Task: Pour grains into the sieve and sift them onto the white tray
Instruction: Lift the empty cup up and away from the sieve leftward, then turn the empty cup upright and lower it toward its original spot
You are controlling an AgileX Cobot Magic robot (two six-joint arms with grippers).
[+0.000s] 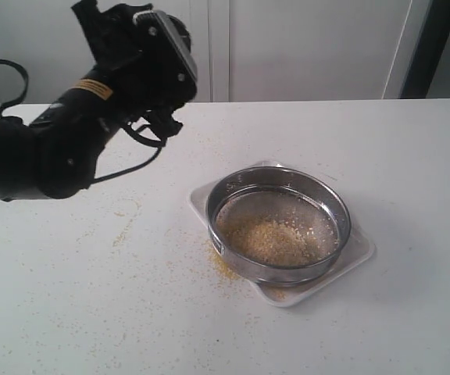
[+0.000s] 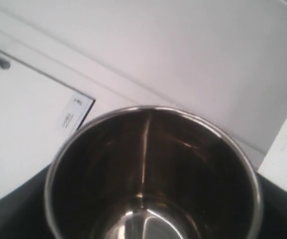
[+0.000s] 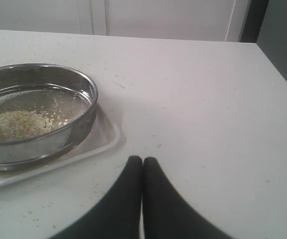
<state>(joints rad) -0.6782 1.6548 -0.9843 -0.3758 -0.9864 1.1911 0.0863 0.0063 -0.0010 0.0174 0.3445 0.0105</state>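
Left tool (image 1: 151,55): grips empty steel cup (image 2: 148,179), jaws spread wide, hangs well above and left of sieve (image 1: 248,269). Right tool (image 3: 142,169): pressed together, empty, hovers low over table (image 1: 92,312) near white tray (image 1: 358,254), probably nearer for sifting. Grains (image 1: 276,238) heaped in sieve, seated on tray.

A white label (image 2: 75,115) on the wall panel (image 2: 29,104) beyond the left pincer (image 1: 161,53) shows a 7-like mark; its smaller print is unreadable.
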